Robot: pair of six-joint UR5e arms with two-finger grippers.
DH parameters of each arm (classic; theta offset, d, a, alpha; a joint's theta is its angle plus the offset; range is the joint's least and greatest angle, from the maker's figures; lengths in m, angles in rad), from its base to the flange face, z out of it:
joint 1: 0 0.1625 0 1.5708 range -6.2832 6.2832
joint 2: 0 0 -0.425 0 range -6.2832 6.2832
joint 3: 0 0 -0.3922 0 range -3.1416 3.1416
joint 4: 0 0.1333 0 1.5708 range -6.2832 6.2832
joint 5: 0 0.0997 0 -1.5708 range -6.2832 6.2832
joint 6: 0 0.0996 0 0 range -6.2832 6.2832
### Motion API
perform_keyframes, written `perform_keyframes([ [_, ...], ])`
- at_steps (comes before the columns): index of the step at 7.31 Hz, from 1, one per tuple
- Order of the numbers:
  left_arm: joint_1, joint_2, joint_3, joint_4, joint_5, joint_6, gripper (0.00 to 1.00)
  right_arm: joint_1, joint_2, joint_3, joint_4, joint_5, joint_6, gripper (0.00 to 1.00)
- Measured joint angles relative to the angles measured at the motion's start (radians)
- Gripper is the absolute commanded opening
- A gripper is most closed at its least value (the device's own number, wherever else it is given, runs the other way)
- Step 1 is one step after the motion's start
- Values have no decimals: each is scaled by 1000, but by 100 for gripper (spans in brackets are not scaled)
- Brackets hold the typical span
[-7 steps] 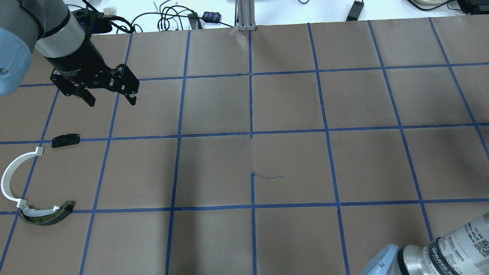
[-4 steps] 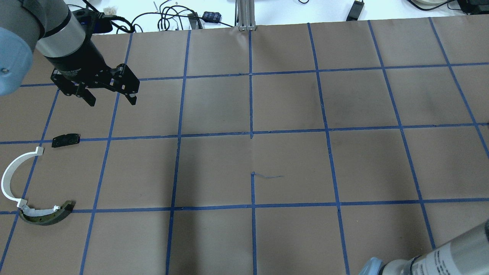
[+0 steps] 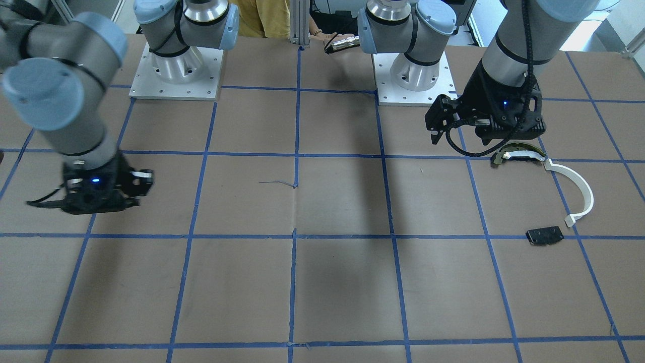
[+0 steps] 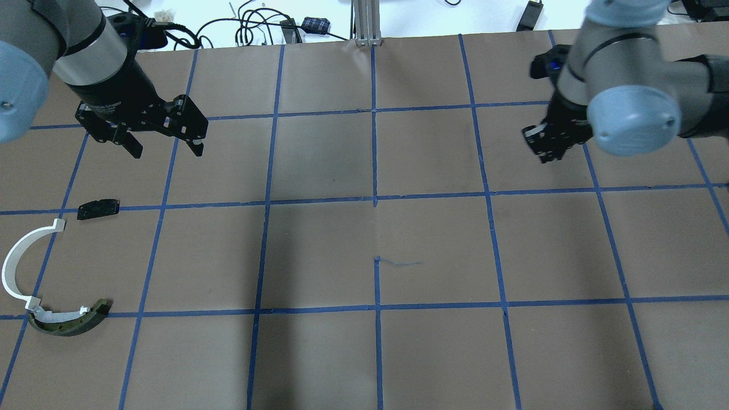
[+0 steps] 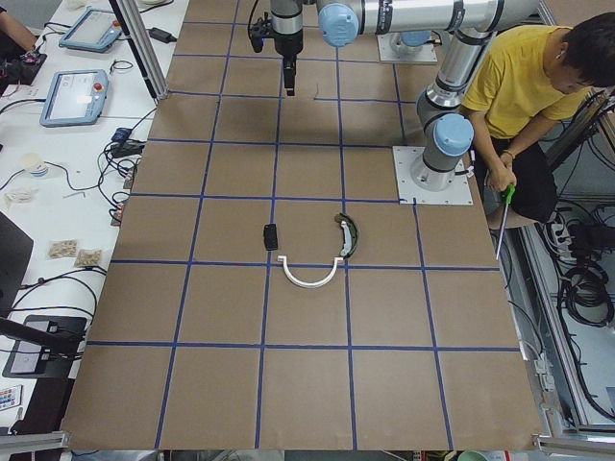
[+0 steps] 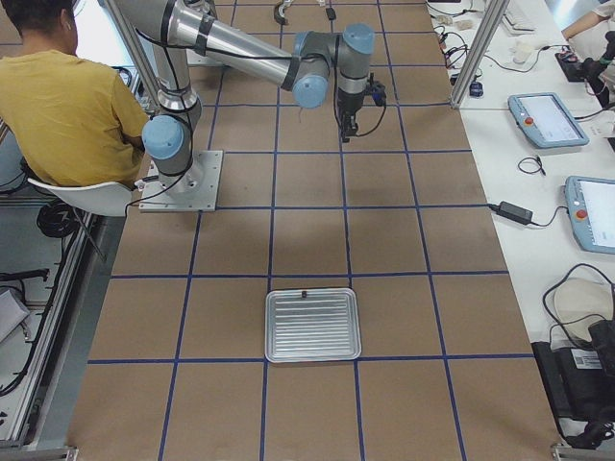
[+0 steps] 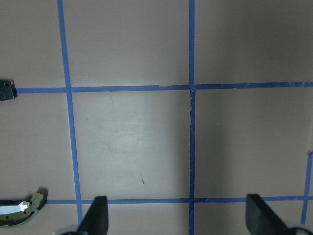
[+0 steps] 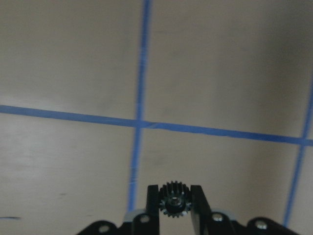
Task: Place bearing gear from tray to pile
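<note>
Gear [image 8: 173, 199] clamped by its teeth in right gripper [image 4: 545, 149], above the table at 2 o'clock overhead. Pile [image 4: 67, 326] well apart at 8 o'clock. Left gripper [image 4: 167, 151] spread wide, empty, at 10. Risk: the toothed grip slips during the long carry, or the gear rolls off on release.

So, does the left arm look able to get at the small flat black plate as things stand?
Probably yes. The left arm hangs over that side with its jaws open and empty. The flat black plate lies apart from the thin white curved strip, with nothing covering it.
</note>
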Motion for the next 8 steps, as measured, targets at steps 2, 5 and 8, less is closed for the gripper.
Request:
perform_keyframes([
  [2, 2, -1, 0, 1, -1, 1, 100, 290, 84, 1, -82, 38, 322, 0],
  [5, 9, -2, 1, 7, -1, -2, 100, 437, 227, 1, -239, 144, 613, 99],
  [8, 13, -20, -1, -20, -1, -13, 100, 415, 238, -27, -216, 98, 583, 100],
])
